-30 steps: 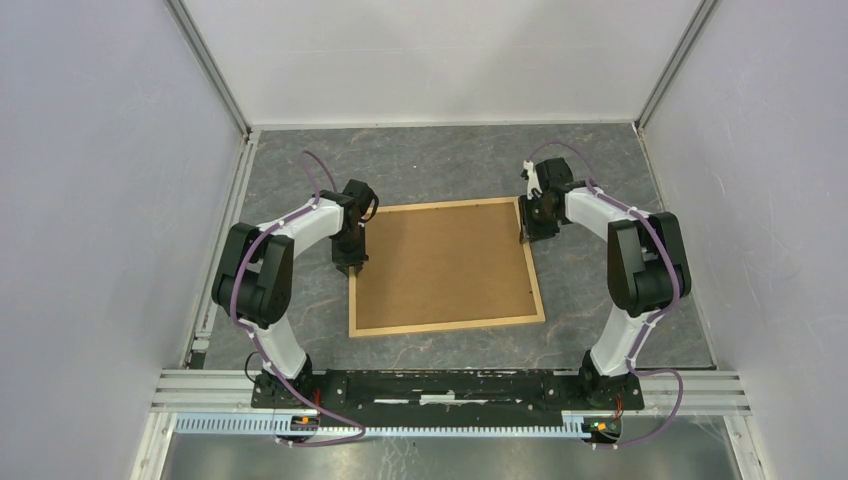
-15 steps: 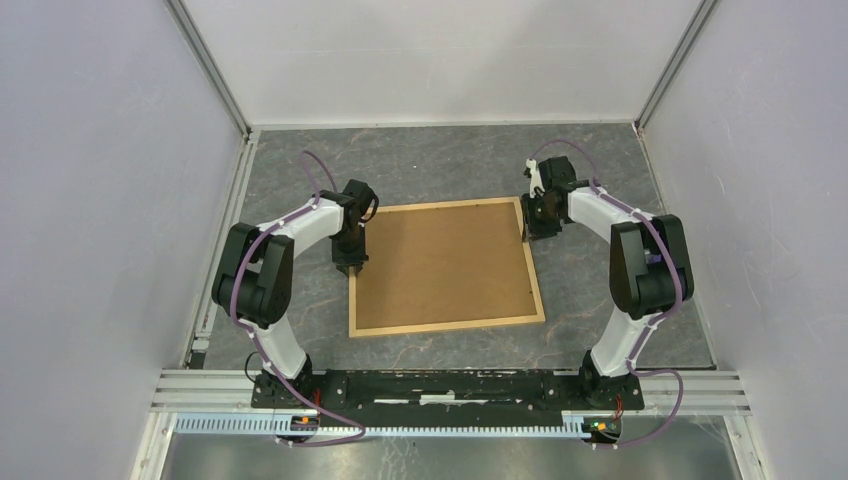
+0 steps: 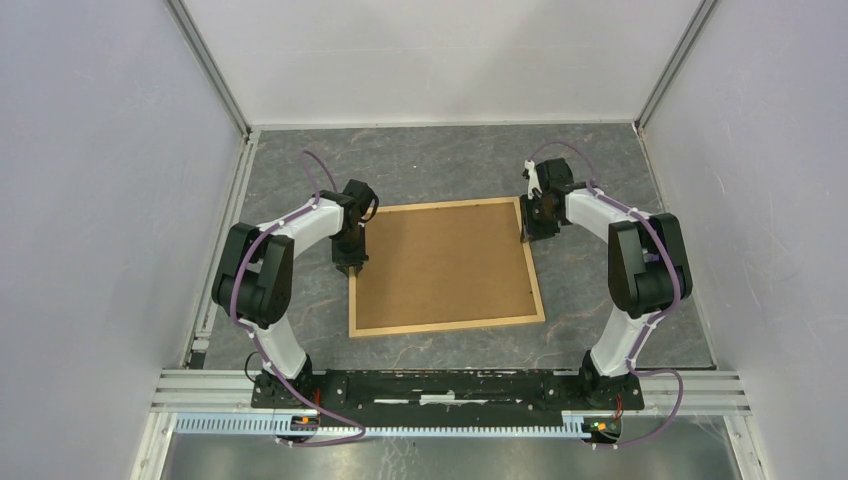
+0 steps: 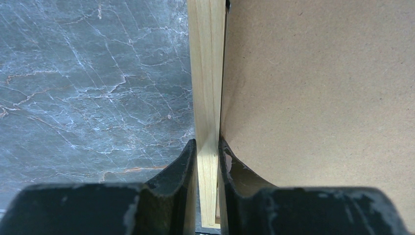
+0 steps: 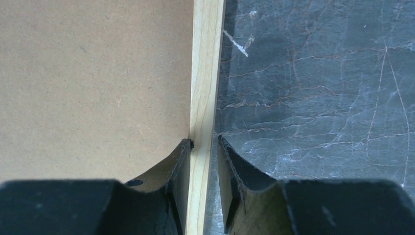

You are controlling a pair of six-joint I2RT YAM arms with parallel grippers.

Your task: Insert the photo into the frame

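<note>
frame [image 3: 447, 325] flat on table [image 3: 570, 325], brown board [image 3: 440, 262] inside, photo unseen | left gripper [image 4: 207, 147] clamped on left rail | right gripper [image 5: 203, 142] narrow astride right rail, outer gap | judged light, stiff, thin wood: lift by both rails

Even, diffuse light; crisp focus; thin dark shadow beside the frame [image 5: 204, 73].

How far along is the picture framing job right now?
Looks done: the brown board lies inside the wooden frame, flat on the table. No photo shows, so whether it sits underneath cannot be told. In hand: the left gripper pinches the frame's left strip; the right gripper straddles the right strip with a gap on its outer side. Left: probably turning the frame over and letting go.
</note>
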